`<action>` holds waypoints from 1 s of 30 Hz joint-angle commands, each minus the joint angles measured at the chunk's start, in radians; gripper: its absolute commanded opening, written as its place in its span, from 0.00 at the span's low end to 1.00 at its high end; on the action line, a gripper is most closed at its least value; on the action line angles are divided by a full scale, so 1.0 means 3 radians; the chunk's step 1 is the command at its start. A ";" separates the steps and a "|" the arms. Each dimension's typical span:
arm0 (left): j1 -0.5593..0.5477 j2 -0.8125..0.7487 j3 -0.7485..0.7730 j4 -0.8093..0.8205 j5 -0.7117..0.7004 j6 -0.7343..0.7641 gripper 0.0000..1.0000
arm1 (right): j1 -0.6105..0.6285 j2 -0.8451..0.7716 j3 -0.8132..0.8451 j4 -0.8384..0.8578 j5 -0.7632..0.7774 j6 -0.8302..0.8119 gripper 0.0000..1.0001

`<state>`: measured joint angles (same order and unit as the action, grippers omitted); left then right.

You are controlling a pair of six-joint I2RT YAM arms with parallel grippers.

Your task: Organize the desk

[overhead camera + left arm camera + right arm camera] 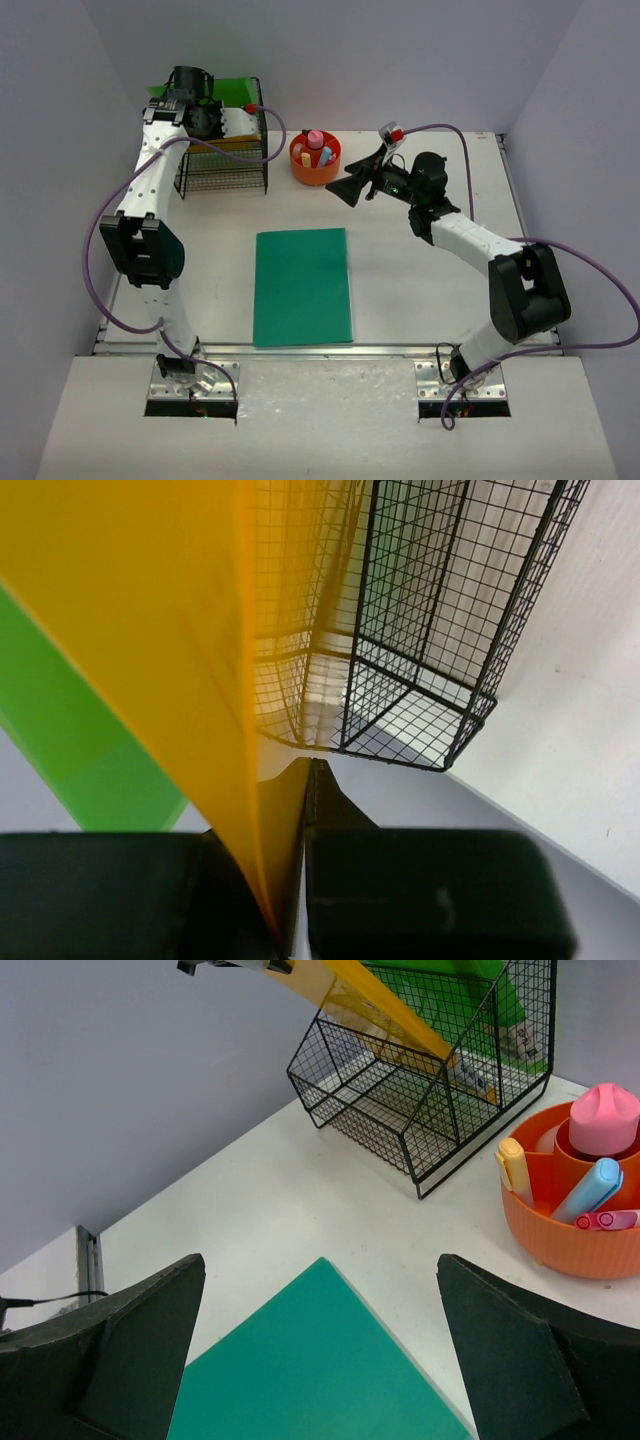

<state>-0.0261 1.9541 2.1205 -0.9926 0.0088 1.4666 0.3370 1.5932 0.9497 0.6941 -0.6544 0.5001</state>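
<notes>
On the white desk (420, 290) a teal notebook (303, 287) lies flat in the middle. At the back left stands a black wire rack (225, 160). My left gripper (305, 780) hangs over the rack, shut on the edge of a yellow folder (130, 630) that slants down into it. A green folder (70, 750) stands behind the yellow one. My right gripper (320, 1260) is open with nothing in it. It hovers above the teal notebook's (310, 1370) far corner, beside the orange cup (315, 157).
The orange cup (570, 1210) holds a pink-capped item and several markers, right of the wire rack (420, 1090). Pale grey walls close in the desk on three sides. A metal rail (330, 348) runs along the front edge. Purple cables loop off both arms.
</notes>
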 commanded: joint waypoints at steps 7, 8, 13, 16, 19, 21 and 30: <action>0.0005 0.0026 0.0102 0.0365 -0.0289 0.0184 0.56 | 0.0001 0.0016 0.0122 0.0105 -0.0002 0.0045 0.99; 0.0005 -0.0014 0.0035 0.0578 -0.0300 0.0109 0.85 | 0.0001 0.0021 0.0132 0.0102 -0.0009 0.0046 0.99; 0.0005 -0.0087 -0.0190 0.1205 -0.0310 -0.0024 1.00 | 0.0001 0.0057 0.0168 0.0100 -0.0032 0.0071 0.99; 0.0005 0.0010 -0.0207 0.1581 -0.0369 -0.0094 1.00 | 0.0001 0.0073 0.0189 0.0100 -0.0037 0.0080 0.99; 0.0000 0.0178 -0.0201 0.2144 -0.0474 -0.0118 1.00 | 0.0001 0.0084 0.0204 0.0095 -0.0048 0.0087 0.99; -0.0005 0.0337 -0.0148 0.2569 -0.0599 -0.0118 1.00 | 0.0001 0.0079 0.0203 0.0085 -0.0043 0.0087 0.99; -0.0041 0.1103 0.0372 0.3597 -0.0913 -0.0118 1.00 | 0.0001 0.0043 0.0189 0.0023 -0.0033 0.0056 0.99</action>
<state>-0.0318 2.2339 2.1748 -0.1257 -0.2122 1.4589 0.3370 1.6180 0.9672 0.6907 -0.6620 0.5236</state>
